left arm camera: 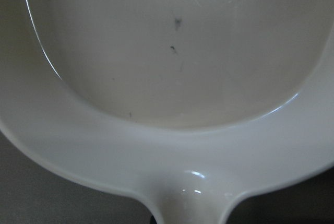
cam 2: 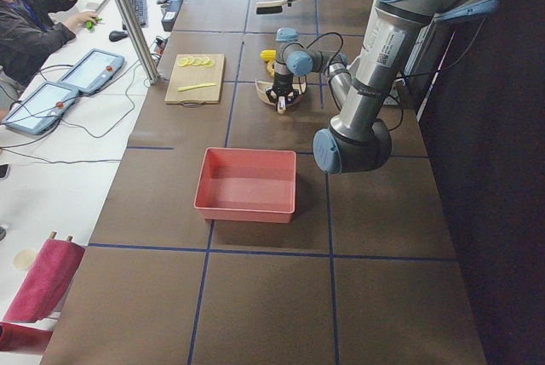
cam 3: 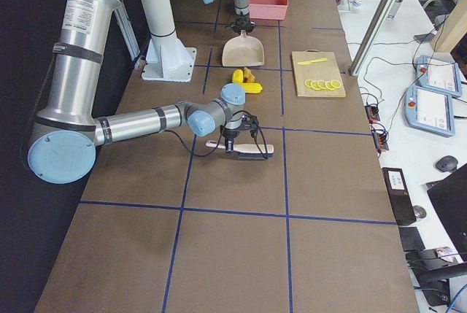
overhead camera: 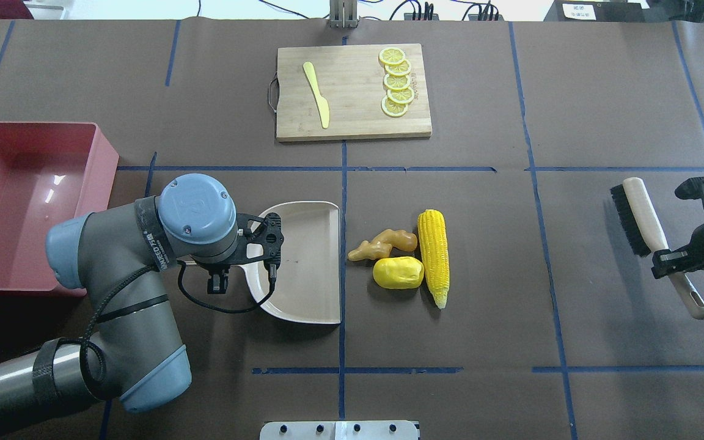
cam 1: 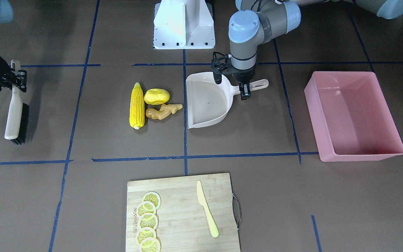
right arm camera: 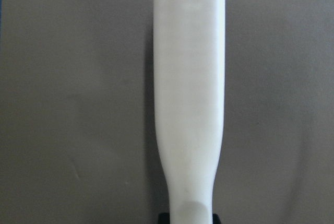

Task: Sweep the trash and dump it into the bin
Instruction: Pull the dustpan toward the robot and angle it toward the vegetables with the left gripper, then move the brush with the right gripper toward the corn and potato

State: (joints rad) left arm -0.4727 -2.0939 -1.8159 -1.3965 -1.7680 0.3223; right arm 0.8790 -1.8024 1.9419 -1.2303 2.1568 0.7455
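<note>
The trash lies together mid-table: a corn cob (cam 1: 137, 106), a yellow potato-like lump (cam 1: 156, 96) and a tan ginger root (cam 1: 163, 112). A beige dustpan (cam 1: 206, 101) rests just beside them with its open mouth facing them. My left gripper (cam 1: 245, 89) is shut on the dustpan's handle. The pan's bare inside fills the left wrist view (left arm camera: 177, 51). The pink bin (cam 1: 362, 155) stands beyond the dustpan on my left side and holds nothing. Far to my right, my right gripper (cam 1: 14, 78) is shut on the handle of a brush (cam 1: 14, 115), bristles (overhead camera: 627, 223) toward the trash.
A wooden cutting board (cam 1: 182, 210) with several lemon slices (cam 1: 148, 220) and a pale yellow knife (cam 1: 206, 210) lies at the far edge of the table. The white robot base (cam 1: 184, 24) stands behind the dustpan. A person (cam 2: 34, 25) sits at a side desk.
</note>
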